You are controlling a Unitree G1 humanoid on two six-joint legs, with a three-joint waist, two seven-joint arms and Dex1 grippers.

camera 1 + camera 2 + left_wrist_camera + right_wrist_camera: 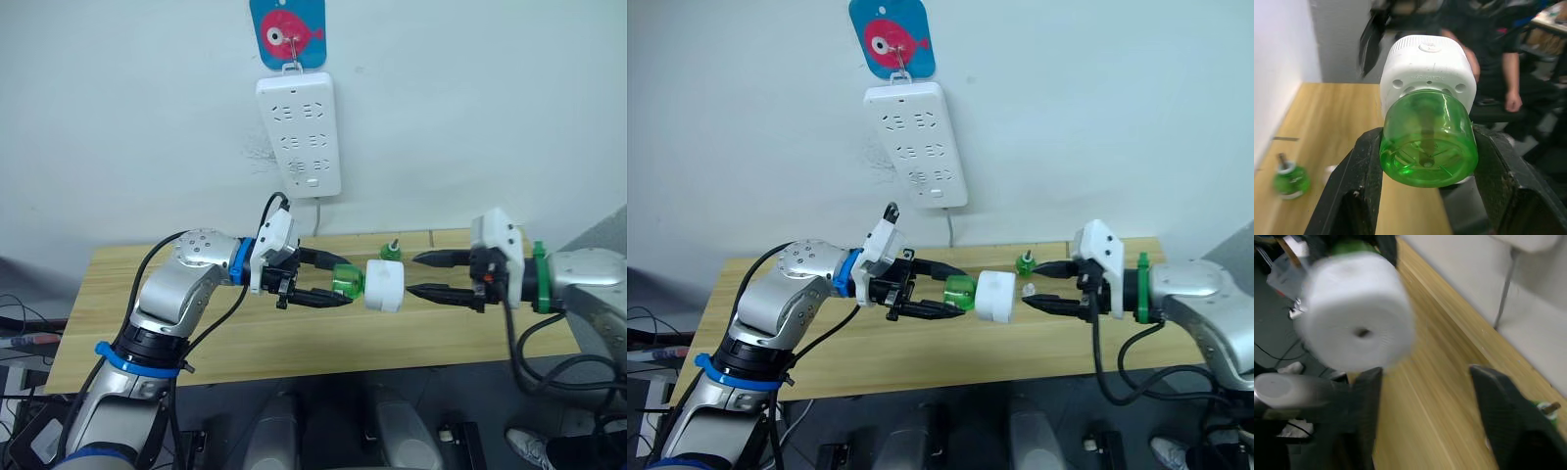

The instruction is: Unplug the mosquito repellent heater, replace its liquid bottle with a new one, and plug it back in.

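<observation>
The left claw is clenched on the green bottle, one black finger on either side of it, clear to see in the left wrist view, where the bottle's round base sits squeezed between the pads. The white heater is on the far end of that bottle, held up in the air over the wooden table, not touching the tabletop. Across from it, the right claw is closing, its two fingers partly open, tips just beside the heater's far face, one above and one below. In the right wrist view the heater hangs in front of the open fingers, not between them, its round hole facing the camera. A second green bottle stands upright on the table behind the heater, near the wall. Up on the wall hangs the white power strip, its cord running down to the table.
</observation>
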